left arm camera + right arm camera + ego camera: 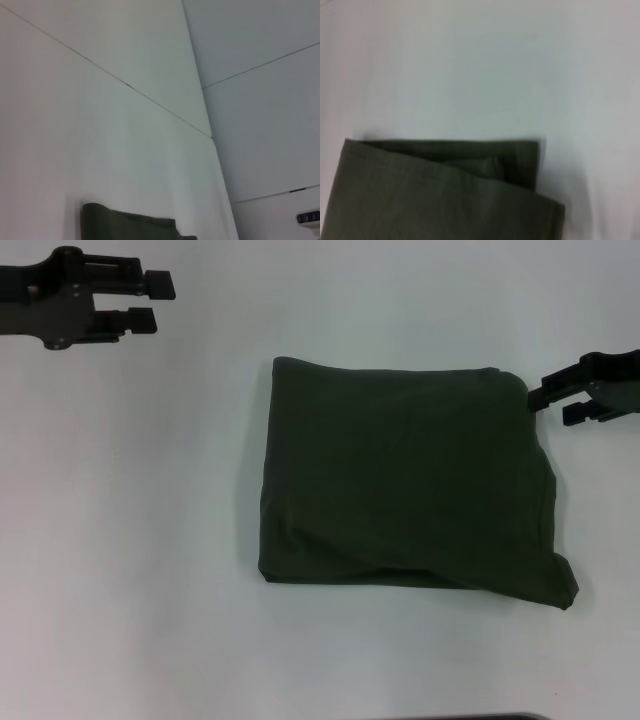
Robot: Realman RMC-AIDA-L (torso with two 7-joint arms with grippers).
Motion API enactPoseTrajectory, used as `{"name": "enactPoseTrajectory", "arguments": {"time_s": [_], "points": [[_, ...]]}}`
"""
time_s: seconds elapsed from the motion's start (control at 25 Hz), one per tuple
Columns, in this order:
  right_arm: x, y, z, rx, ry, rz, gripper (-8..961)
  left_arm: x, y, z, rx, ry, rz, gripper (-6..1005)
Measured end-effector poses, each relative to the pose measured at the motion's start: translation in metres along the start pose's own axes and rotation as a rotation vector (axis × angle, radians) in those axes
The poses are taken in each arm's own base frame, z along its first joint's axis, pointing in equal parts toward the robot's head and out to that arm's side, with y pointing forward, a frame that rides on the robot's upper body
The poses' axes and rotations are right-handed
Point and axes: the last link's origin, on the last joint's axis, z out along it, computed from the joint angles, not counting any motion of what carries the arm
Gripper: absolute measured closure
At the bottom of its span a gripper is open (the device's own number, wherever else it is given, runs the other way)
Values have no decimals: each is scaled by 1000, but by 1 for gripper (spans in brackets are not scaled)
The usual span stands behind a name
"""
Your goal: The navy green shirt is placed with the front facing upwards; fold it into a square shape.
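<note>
Lying folded into a rough square, the navy green shirt (405, 480) occupies the middle of the white bench (130, 540).
Right gripper (553, 406), fingers spread, sits at its far right corner; left gripper (152, 303), also spread, hovers well off to the left of the shirt.

Shirt: we saw the navy green shirt (400, 480) as soft, matt woven cloth, lightly creased.
Table: the table (130, 540) looked smooth, white, faintly satin.
Grippers: left gripper (153, 302) and right gripper (552, 403) appeared matt black plastic.
</note>
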Motion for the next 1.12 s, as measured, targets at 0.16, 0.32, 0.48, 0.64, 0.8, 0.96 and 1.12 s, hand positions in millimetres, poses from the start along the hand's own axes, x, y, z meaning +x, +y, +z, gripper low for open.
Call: {"name": "enactPoseTrajectory", "arguments": {"time_s": [0.16,0.32,0.48,0.64,0.8,0.96,1.12], "points": [[1,1,8,-12,-14,18,308,-1,-2,0,4,3,-3,431],[0,3,14,-27,-25,29,309,0,-2,0,6,5,0,431],[-1,3,18,-42,-46,36,309,-1,-2,-1,6,4,6,431],[-2,3,19,-42,-55,39,308,-1,-2,0,6,4,5,431],[-2,2,19,-37,-55,37,307,-2,-2,0,5,2,4,431],[-3,-2,13,-27,-57,36,307,-2,-3,0,4,1,3,431],[-3,-8,8,-37,-75,54,308,-3,-3,1,3,-1,2,431]]}}
